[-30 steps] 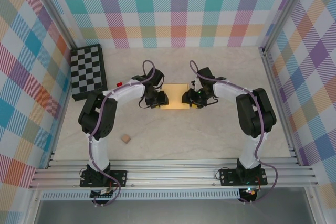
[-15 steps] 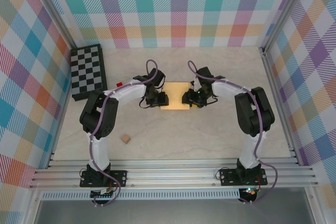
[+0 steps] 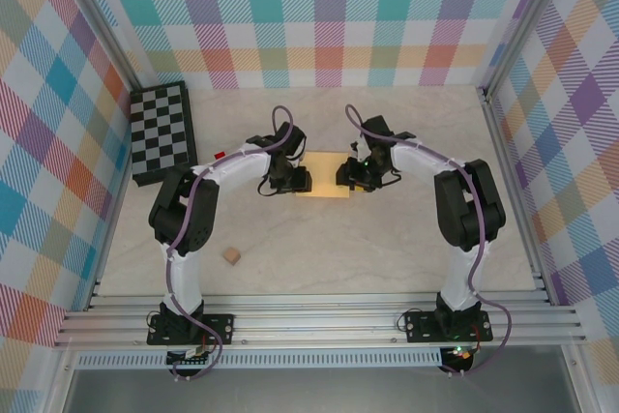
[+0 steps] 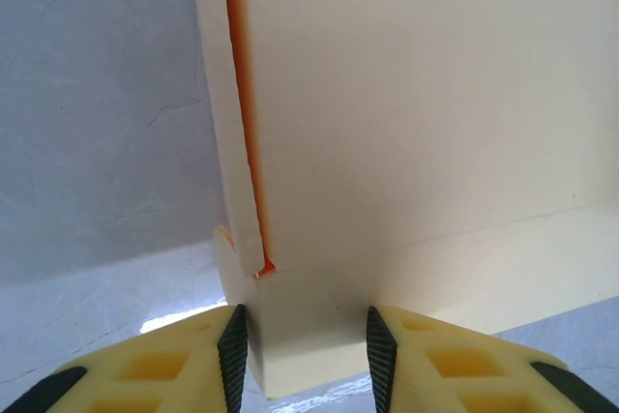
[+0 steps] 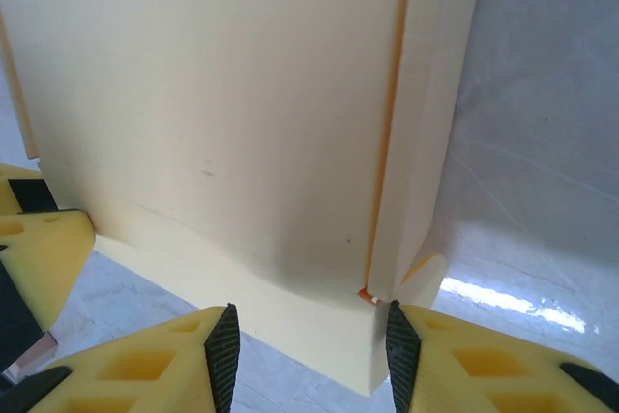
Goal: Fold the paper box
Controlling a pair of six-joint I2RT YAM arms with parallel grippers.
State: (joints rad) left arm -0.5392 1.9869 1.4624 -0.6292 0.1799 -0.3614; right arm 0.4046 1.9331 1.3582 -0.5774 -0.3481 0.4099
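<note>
Both end effectors, left [image 4: 302,355] and right [image 5: 308,360], are part open at the paper box [image 3: 323,175] (opposite ends); keep the 2 pulls even to crease cleanly.

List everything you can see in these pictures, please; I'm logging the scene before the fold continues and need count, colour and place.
paper box: one, pale yellow card with an orange edge, flat at table centre between the two claws.
checkerboard: one, black and grey, far left of the table by the wall.
tan cube: one, tan, near left, in front of the left arm.
red block: one, red, just right of the checkerboard, partly hidden by the left arm.
table: one, pale marbled beige, walled by plaid panels.
left claw: one, yellow fingers with black pads, part open at the box's left end flap.
right claw: one, same colours, part open at the box's right end flap.
</note>
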